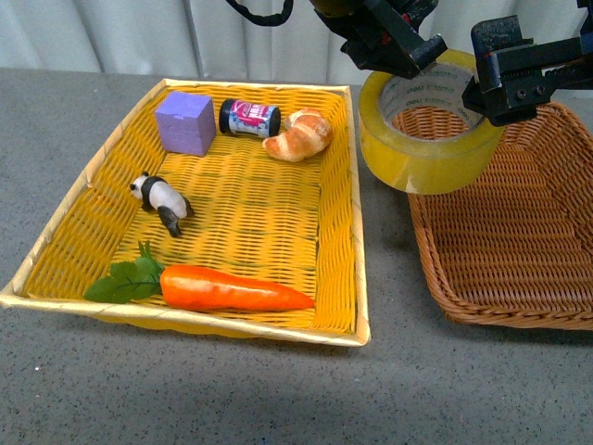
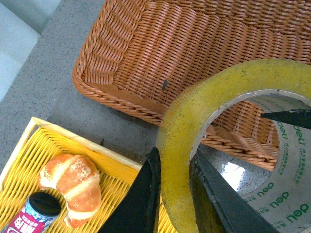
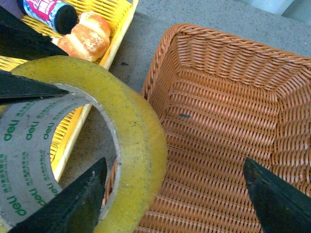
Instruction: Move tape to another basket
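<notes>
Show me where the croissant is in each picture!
Front view: the croissant lies in the yellow basket's far right corner, beside the jar.
Left wrist view: the croissant sits beside the jar, beyond the held tape.
Right wrist view: the croissant sits beside the jar, beyond the tape.
Shared landmark: the brown basket shows in all three.

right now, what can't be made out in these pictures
Basket right side: front view, cut by frame edge.
Jar label text: front view, too small.
Left gripper body: front view, cut by top edge.
Part of tape: left wrist view, cut by frame edges.
</notes>
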Controlling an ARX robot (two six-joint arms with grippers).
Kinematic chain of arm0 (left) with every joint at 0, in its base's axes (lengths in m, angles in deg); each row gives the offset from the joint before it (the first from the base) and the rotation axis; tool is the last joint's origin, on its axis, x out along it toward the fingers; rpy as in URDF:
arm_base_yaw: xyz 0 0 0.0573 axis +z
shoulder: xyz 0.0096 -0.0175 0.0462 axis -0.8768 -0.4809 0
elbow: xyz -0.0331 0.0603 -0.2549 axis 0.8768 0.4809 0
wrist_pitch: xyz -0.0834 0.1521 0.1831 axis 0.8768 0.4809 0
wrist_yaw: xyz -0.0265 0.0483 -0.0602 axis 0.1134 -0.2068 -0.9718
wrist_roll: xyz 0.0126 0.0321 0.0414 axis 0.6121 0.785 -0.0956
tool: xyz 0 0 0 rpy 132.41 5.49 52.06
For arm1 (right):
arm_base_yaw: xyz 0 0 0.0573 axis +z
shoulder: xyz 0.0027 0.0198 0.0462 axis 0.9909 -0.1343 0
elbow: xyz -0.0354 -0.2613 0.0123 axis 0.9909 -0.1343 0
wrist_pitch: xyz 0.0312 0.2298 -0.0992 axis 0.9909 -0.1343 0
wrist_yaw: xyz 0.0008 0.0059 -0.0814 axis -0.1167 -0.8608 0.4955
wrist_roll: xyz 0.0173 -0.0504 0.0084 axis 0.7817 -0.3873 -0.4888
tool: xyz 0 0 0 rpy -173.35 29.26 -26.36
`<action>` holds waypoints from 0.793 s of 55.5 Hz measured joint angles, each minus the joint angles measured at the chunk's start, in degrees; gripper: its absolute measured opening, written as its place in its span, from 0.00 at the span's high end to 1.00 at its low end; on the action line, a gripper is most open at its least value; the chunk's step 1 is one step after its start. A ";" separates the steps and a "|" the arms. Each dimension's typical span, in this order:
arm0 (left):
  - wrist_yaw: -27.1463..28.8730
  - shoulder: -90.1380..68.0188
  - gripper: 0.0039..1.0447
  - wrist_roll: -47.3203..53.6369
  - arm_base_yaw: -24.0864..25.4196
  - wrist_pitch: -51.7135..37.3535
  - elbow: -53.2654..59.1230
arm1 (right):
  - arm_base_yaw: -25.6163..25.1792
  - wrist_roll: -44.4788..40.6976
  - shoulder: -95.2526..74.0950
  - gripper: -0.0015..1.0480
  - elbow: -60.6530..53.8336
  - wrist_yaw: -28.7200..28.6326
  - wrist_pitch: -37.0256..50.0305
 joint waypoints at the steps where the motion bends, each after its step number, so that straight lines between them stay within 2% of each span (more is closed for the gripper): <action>1: 0.00 0.00 0.87 0.00 0.00 0.00 0.00 | 0.02 0.00 0.00 0.26 0.00 -0.04 -0.04; 19: -0.22 0.00 0.87 -0.13 -0.22 0.00 0.00 | 0.72 2.14 0.00 0.74 0.00 -1.14 -0.66; 24: -0.55 0.00 0.87 -0.57 -0.28 0.00 0.00 | 0.66 2.84 0.00 0.84 0.02 -0.63 -0.66; 35: -0.52 0.00 0.87 -0.92 -0.35 -0.02 0.00 | 0.22 4.20 -0.15 0.86 0.02 -0.74 -0.55; 40: 5.01 0.11 0.86 -3.50 -1.20 -1.01 0.04 | -0.15 3.39 -0.81 0.86 0.17 -1.05 -0.11; 44: 8.94 0.68 0.75 -4.94 -1.86 -1.73 0.57 | -1.09 2.12 -1.60 0.86 0.42 -1.86 0.42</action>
